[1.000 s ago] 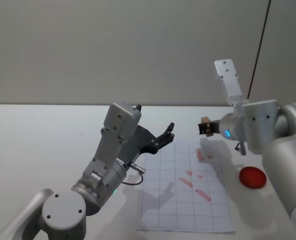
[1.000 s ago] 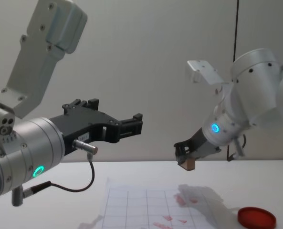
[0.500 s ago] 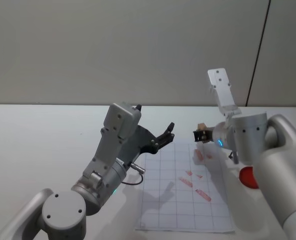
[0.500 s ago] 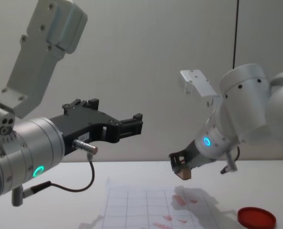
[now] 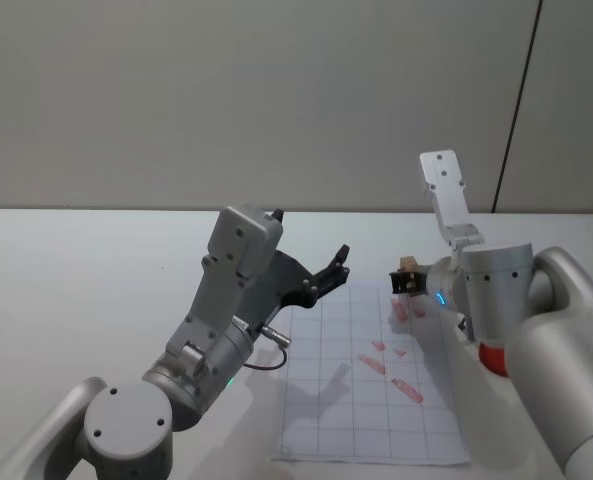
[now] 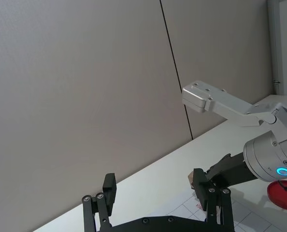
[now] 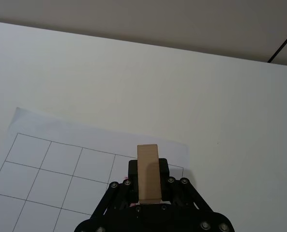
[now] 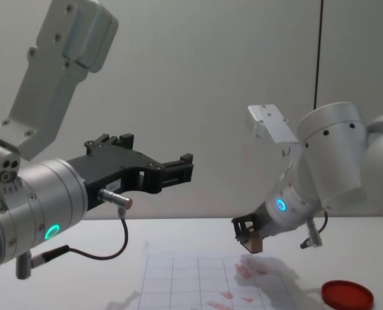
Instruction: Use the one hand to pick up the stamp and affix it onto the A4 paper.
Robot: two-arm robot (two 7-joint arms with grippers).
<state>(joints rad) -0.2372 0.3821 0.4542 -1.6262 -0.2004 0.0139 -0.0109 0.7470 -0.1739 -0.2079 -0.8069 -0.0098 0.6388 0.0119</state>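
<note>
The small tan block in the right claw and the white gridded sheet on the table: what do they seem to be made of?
The small tan rectangular block, held in the right claw, looks like bare wood: matte, plain light-brown faces, no gloss. The white gridded sheet is probably thin paper: flat, matte, printed lines, red smudgy marks.

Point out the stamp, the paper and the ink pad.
stamp point(image 7: 148, 171): right wrist view, on its tan upper face.
paper point(image 5: 376, 420): head view, on a bare grid square.
ink pad point(image 8: 347, 295): chest view, on its red top.
</note>
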